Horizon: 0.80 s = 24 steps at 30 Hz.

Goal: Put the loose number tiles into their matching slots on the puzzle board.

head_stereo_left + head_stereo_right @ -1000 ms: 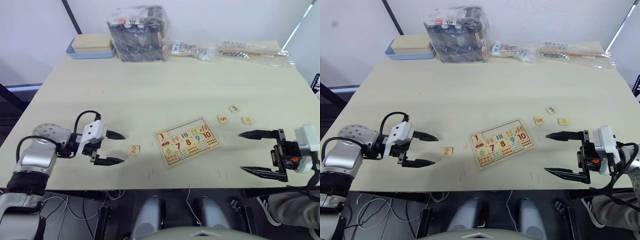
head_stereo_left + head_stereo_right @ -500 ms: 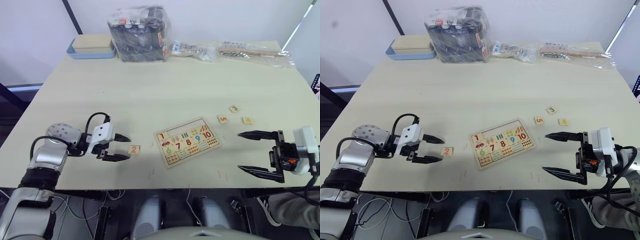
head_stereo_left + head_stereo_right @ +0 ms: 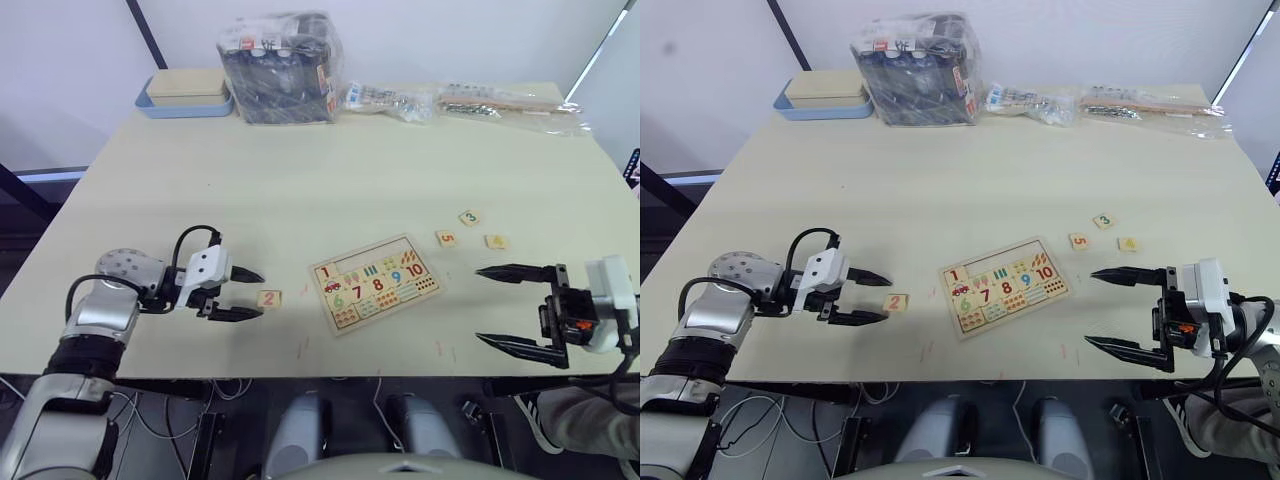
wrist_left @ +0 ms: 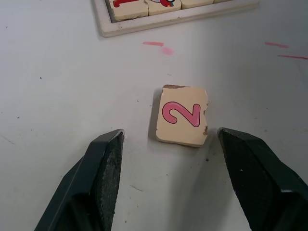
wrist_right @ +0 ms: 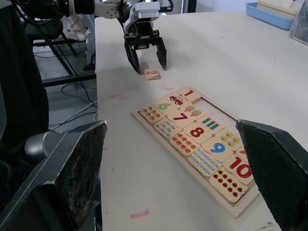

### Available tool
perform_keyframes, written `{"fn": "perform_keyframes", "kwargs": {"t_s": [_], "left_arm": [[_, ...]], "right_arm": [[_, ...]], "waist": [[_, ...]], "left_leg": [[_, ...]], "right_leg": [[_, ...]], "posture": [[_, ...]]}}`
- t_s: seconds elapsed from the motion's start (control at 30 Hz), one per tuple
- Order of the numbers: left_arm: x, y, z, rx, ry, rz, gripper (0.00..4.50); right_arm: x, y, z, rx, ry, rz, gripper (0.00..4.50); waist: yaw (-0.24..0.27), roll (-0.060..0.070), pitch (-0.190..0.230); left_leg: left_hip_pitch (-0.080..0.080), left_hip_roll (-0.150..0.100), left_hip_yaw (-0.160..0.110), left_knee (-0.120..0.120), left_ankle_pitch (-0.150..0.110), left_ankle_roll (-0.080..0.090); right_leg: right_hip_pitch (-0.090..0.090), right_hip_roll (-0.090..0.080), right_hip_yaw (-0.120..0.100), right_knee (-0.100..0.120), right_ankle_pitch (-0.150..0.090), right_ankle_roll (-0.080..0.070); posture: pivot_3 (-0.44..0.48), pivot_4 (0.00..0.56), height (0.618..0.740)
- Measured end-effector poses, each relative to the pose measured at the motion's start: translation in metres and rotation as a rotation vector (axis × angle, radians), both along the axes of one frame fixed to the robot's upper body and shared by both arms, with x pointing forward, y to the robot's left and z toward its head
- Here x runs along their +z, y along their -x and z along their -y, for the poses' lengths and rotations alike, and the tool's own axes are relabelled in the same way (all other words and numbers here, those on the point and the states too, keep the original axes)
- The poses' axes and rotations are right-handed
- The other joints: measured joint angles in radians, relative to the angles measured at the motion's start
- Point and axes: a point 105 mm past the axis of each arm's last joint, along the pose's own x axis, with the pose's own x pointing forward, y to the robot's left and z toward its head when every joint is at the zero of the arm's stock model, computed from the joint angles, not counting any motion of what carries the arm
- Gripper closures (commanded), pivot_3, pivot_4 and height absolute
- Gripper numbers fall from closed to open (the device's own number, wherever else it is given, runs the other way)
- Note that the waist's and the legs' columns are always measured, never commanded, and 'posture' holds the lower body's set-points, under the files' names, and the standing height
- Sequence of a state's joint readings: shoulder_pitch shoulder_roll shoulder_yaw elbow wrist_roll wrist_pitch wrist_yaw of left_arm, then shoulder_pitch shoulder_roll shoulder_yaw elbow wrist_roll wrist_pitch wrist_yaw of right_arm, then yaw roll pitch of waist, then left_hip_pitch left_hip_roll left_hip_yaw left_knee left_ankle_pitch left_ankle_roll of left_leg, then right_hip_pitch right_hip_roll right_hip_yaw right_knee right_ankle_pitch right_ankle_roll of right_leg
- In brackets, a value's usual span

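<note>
Tile 2 (image 4: 182, 115): near bench front edge, just beyond left gripper (image 4: 175, 159) fingertips; uneven closing may, apparently, skew it.

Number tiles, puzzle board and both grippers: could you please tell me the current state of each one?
Tile 2: loose, flat on the table, ahead of the left gripper's open fingers.
Tiles 3, 5, 4: loose, off the board.
Tile 1: seated.
Puzzle board: top-row slots mostly empty.
Left gripper: open.
Right gripper: open.

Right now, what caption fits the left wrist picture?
Open left gripper lined up on the loose 2 tile, puzzle board just beyond.
</note>
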<state>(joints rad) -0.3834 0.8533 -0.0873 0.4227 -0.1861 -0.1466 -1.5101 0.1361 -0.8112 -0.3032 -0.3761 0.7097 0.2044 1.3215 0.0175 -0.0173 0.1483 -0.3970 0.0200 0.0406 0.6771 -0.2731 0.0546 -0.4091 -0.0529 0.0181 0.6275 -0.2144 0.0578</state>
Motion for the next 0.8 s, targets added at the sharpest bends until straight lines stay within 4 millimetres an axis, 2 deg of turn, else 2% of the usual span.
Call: {"fn": "perform_keyframes", "kwargs": {"t_s": [0.2,0.3,0.33,0.37,0.4,0.43,0.8], "left_arm": [[-0.0009,-0.0005,0.0009,-0.009,0.008,0.002,1.17],[-0.0014,-0.0006,0.0017,-0.012,0.012,0.004,2.0],[-0.0016,-0.0007,0.0026,-0.016,0.015,0.007,2.45],[-0.0018,-0.0007,0.0034,-0.018,0.017,0.008,2.57],[-0.0018,-0.0007,0.0035,-0.019,0.017,0.009,3.34],[-0.0014,-0.0009,0.0037,-0.021,0.017,0.013,3.48],[0.0038,0.007,0.0052,0.004,0.001,-0.04,3.5]], "right_arm": [[-0.0001,0.0011,-0.0011,-0.002,0.001,0.001,0.0],[-0.0003,0.001,-0.0011,-0.008,0.001,0.001,0.0],[-0.0001,0.0009,-0.0012,-0.009,0.001,0.003,0.0],[-0.0001,0.0009,-0.0013,-0.009,0.001,0.003,0.0],[0.0,0.0009,-0.0013,-0.01,0.001,0.003,0.0],[0.0,0.0008,-0.0013,-0.01,0.001,0.004,0.0],[0.0005,0.0007,-0.0004,-0.017,-0.001,0.01,0.0]], "waist": [[0.0,0.0,0.0],[0.0,0.0,0.0],[-0.001,0.0,0.0],[-0.001,0.0,0.0],[-0.001,0.0,0.0],[-0.002,0.001,0.0],[-0.003,0.0,0.0]], "left_leg": [[0.0,0.0,0.0,0.0,0.0,0.0],[0.0,0.0,0.0,0.0,0.0,0.0],[0.0,0.0,0.0,0.0,0.0,0.0],[0.0,0.0,0.0,0.0,0.0,0.0],[0.0,0.0,0.0,0.0,0.0,0.0],[0.0,0.0,0.0,0.0,0.0,0.0],[0.0,0.001,0.0,0.0,0.0,0.0]], "right_leg": [[0.0,0.0,0.0,0.0,0.0,0.0],[0.0,0.0,0.0,0.0,0.0,0.0],[0.0,0.0,0.0,0.0,0.0,0.0],[0.0,0.0,0.0,0.0,0.0,0.0],[0.0,0.0,0.0,0.0,0.0,0.0],[0.0,0.0,0.0,0.0,0.0,0.0],[0.0,0.0,0.0,0.0,0.0,0.0]], "posture": [[0.0,0.15,0.74],[0.0,0.15,0.74],[0.0,0.15,0.74],[0.0,0.15,0.74],[0.0,0.15,0.74],[0.0,0.15,0.74],[0.0,0.15,0.74]]}}
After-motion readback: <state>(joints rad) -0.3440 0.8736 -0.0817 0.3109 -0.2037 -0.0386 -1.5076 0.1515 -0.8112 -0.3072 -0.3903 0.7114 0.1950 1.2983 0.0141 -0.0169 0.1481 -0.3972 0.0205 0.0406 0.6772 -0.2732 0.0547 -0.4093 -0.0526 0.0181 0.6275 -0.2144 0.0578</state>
